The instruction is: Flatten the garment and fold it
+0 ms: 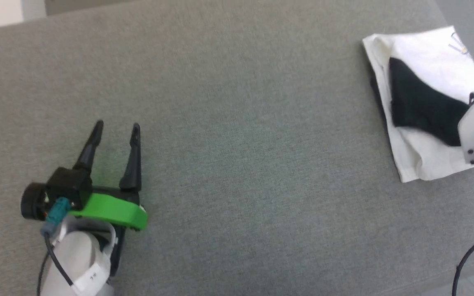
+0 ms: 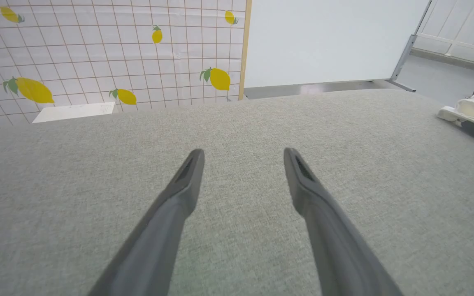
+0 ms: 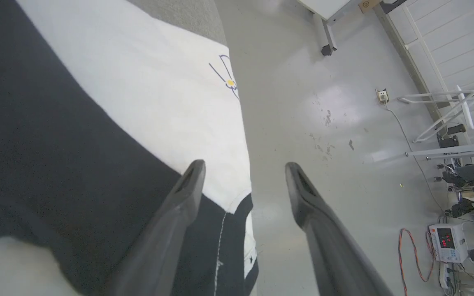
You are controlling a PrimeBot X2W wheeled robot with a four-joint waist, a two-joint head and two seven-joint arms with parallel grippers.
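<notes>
Gaping wide are two, left gripper (image 1: 117,125) and right gripper (image 3: 245,168); one garment (image 1: 426,53) lies folded.

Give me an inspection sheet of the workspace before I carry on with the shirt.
Surface: grey fabric surface, smooth.
Job's things: garment folded into a compact rectangle at the surface's right edge, with a black sleeve lying on top.
Clutter: nothing seen.
Grippers: left gripper open over bare fabric, far from the garment; right gripper open at the garment's edge, holding nothing.
Cables: black cable along the left wrist; orange cable on the floor.
Surroundings: lemon-print tiled wall, white panel, grey floor.
</notes>
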